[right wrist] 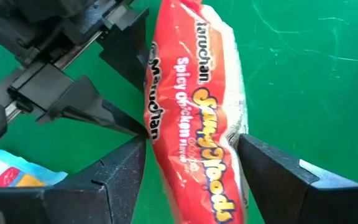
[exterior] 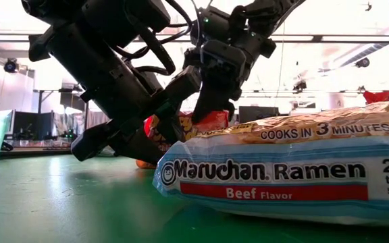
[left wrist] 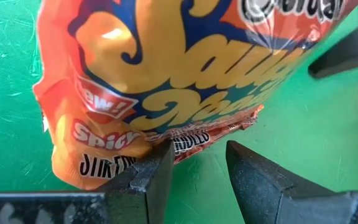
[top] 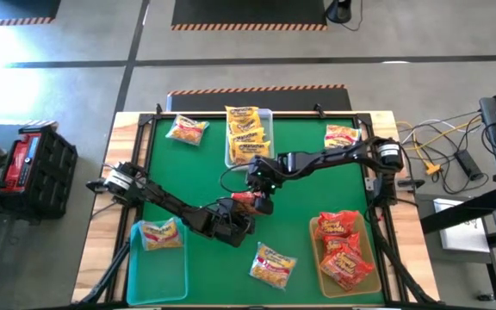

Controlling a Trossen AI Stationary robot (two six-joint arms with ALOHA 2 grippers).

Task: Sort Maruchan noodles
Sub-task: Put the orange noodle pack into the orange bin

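A red spicy-chicken Maruchan packet (top: 246,200) stands on the green mat at mid-table, between both arms. My right gripper (right wrist: 191,155) comes at it from above and is still part open around it. My left gripper (left wrist: 197,165) is open, low on the packet's near-left side, with its fingers at the packet's crimped end (left wrist: 191,138). In the low view the red packet (exterior: 204,123) rests on the mat. Loose yellow packets lie at the far left (top: 186,129), the far right (top: 341,135) and the near edge (top: 274,265). My right gripper straddles the red packet across its narrow width, one finger (right wrist: 126,165) on each long side of its middle (right wrist: 185,134). The fingers point down from above. The packet rests on the mat and stands on edge. My left gripper's finger (left wrist: 157,163) is at the crimped end; whether it touches, I cannot tell.
A teal bin (top: 136,267) at the near left holds a yellow and pale-blue packet. A clear bin (top: 268,114) at the far middle holds yellow-orange packets. A tan bin (top: 315,254) at the near right holds red packets. A Beef packet (exterior: 282,172) fills the low view's foreground.
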